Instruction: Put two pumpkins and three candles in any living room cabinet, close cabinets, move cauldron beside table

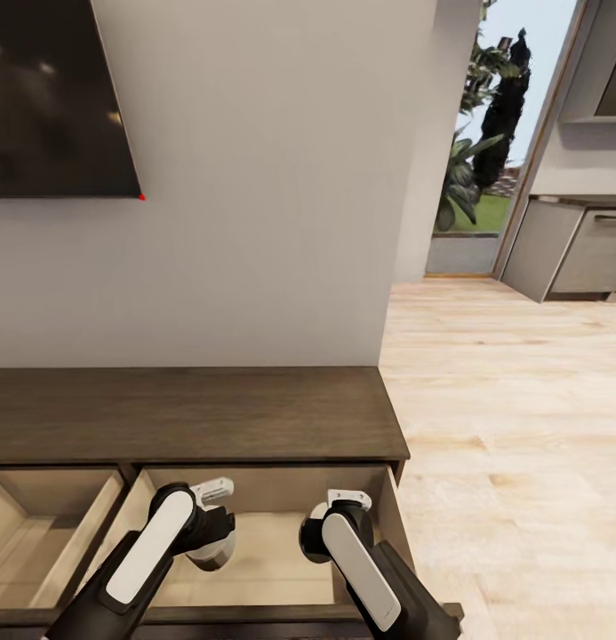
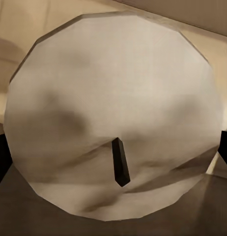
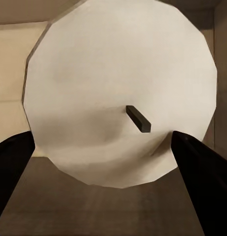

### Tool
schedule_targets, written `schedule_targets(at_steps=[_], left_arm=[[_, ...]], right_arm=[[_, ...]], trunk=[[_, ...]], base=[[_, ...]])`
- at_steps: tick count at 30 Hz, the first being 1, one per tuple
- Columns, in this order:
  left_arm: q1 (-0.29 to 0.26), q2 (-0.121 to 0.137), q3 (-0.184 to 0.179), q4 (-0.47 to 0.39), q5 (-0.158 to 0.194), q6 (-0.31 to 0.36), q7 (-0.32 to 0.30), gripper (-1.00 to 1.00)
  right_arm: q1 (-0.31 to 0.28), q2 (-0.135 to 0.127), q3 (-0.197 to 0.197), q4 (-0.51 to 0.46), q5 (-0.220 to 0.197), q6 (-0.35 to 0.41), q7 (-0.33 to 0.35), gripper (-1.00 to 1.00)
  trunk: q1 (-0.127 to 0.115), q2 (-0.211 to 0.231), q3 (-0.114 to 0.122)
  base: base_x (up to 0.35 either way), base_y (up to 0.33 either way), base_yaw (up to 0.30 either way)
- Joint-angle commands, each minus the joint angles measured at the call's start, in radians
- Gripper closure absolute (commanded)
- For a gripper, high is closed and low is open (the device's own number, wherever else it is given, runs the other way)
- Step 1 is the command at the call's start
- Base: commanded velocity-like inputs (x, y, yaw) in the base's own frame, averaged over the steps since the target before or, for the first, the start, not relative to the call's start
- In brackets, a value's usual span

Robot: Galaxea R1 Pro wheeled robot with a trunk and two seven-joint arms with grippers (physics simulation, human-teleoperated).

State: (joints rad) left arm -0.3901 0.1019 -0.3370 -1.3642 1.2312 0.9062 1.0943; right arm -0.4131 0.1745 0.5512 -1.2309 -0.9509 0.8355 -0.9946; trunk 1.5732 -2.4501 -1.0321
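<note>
The dark-brown cabinet (image 1: 192, 413) stands against the wall with two drawers pulled open, both lined in pale wood. Both arms reach down into the right drawer (image 1: 272, 556). My left gripper (image 1: 214, 533) is shut on an off-white candle (image 1: 212, 558), which is held up over that drawer's floor. The left wrist view looks onto this candle's (image 2: 113, 113) round top and dark wick, with dark fingertips (image 2: 0, 160) at its sides. My right gripper (image 1: 332, 516) is shut on a second candle (image 3: 118, 88), with fingers (image 3: 199, 182) on both sides of it.
The left drawer (image 1: 41, 533) is open too. A dark TV (image 1: 50, 98) hangs on the wall above the cabinet. Light wood floor (image 1: 512, 418) stretches off to the right, toward grey kitchen units (image 1: 574, 249) and a glass door.
</note>
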Motion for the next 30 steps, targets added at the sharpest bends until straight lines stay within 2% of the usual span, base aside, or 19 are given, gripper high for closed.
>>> schedule_targets(at_steps=[1, 6, 11, 16, 24, 28, 30], left_arm=[[-0.001, 0.001, -0.002, -0.001, 0.008, 0.002, 0.01, 1.0], [-0.001, 0.001, -0.002, -0.001, 0.008, 0.002, 0.01, 1.0], [-0.001, 0.001, -0.002, -0.001, 0.008, 0.002, 0.01, 1.0], [-0.001, 0.001, -0.002, -0.001, 0.008, 0.002, 0.01, 1.0], [-0.001, 0.001, -0.002, -0.001, 0.008, 0.002, 0.01, 1.0], [-0.001, 0.001, -0.002, -0.001, 0.008, 0.002, 0.01, 1.0], [-0.001, 0.001, -0.002, -0.001, 0.008, 0.002, 0.01, 1.0]], right_arm=[[-0.001, 0.0, 0.001, -0.001, -0.008, 0.004, -0.01, 1.0], [-0.001, 0.0, 0.001, -0.001, -0.008, 0.004, -0.01, 1.0], [-0.001, 0.0, 0.001, -0.001, -0.008, 0.004, -0.01, 1.0], [-0.001, 0.0, 0.001, -0.001, -0.008, 0.004, -0.01, 1.0], [-0.001, 0.0, 0.001, -0.002, -0.008, 0.004, -0.01, 1.0], [-0.001, 0.0, 0.001, -0.002, -0.008, 0.004, -0.01, 1.0], [-0.001, 0.0, 0.001, -0.002, -0.008, 0.004, -0.01, 1.0]], trunk=[[0.004, -0.008, -0.004], [0.008, -0.015, -0.007], [0.027, -0.05, -0.023], [0.029, -0.051, -0.042], [0.029, -0.051, -0.042], [0.031, -0.052, -0.058], [0.031, -0.052, -0.058]], base=[[0.0, 0.0, 0.0], [0.0, 0.0, 0.0], [0.0, 0.0, 0.0], [0.0, 0.0, 0.0], [0.0, 0.0, 0.0], [0.0, 0.0, 0.0], [0.0, 0.0, 0.0]])
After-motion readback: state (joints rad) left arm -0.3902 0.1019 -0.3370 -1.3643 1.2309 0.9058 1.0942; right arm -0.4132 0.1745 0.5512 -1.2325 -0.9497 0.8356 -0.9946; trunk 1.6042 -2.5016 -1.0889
